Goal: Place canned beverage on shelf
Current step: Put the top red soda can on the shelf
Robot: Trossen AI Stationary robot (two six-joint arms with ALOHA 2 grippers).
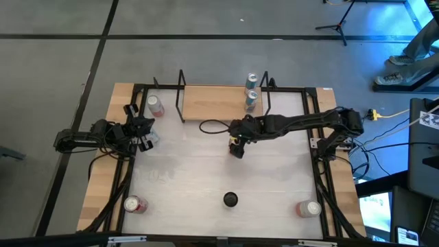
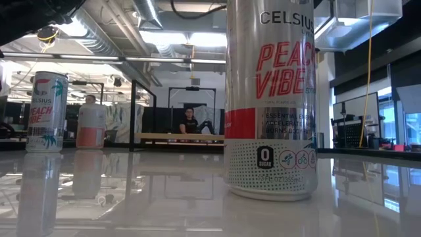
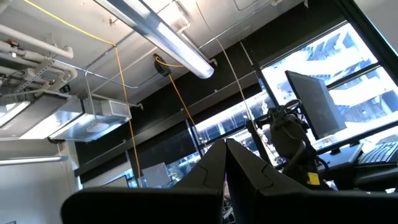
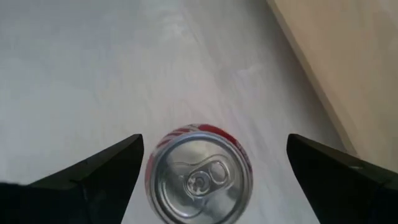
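The shelf (image 1: 212, 103) is a light-wood board with black wire uprights at the table's far edge. Two cans (image 1: 251, 91) stand on its right end. My right gripper (image 1: 236, 145) is open, pointing down over an upright red-and-silver can (image 4: 199, 177) on the table just in front of the shelf. Its fingers (image 4: 93, 174) stand on either side of the can top, apart from it. The gripper hides this can in the high view. A can stands close up in the low view (image 2: 270, 99). My left gripper (image 1: 144, 135) is shut and empty at the table's left, tipped upward.
Another can (image 1: 155, 105) stands on the table left of the shelf. Two more stand near the front corners (image 1: 134, 204) (image 1: 309, 208). A small black round object (image 1: 230, 200) sits at front centre. A black cable (image 1: 212, 126) loops out from my right wrist.
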